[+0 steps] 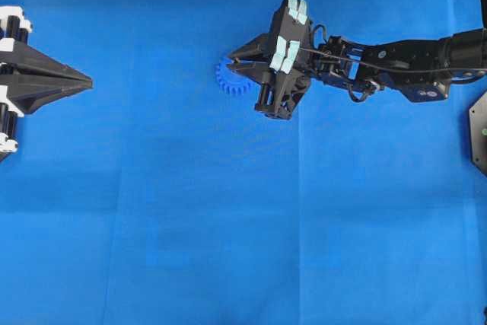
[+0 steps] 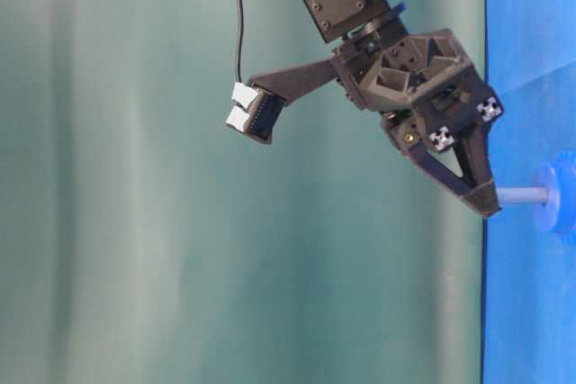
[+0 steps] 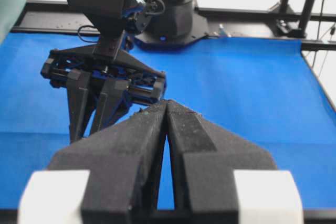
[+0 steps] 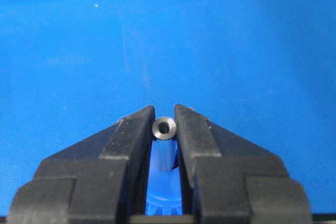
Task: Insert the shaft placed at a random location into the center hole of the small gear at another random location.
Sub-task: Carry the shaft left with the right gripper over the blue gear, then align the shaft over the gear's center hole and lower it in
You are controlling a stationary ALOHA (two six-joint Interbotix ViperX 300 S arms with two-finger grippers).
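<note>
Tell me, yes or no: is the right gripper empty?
No. In the right wrist view the right gripper is closed on the metal shaft, above the blue gear.

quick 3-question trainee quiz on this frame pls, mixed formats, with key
1. True or false: the right gripper is shut on the shaft.
2. Multiple choice: where is the shaft's lower end in the table-level view? A) lying flat on the cloth, away from the gear B) at the hub of the small gear, shaft standing square to the cloth C) in the left gripper
3. Fill in: the left gripper sits at the left edge of the overhead view with its fingers ____ and nothing between them.

Key: 1 true; 2 B; 3 closed
</note>
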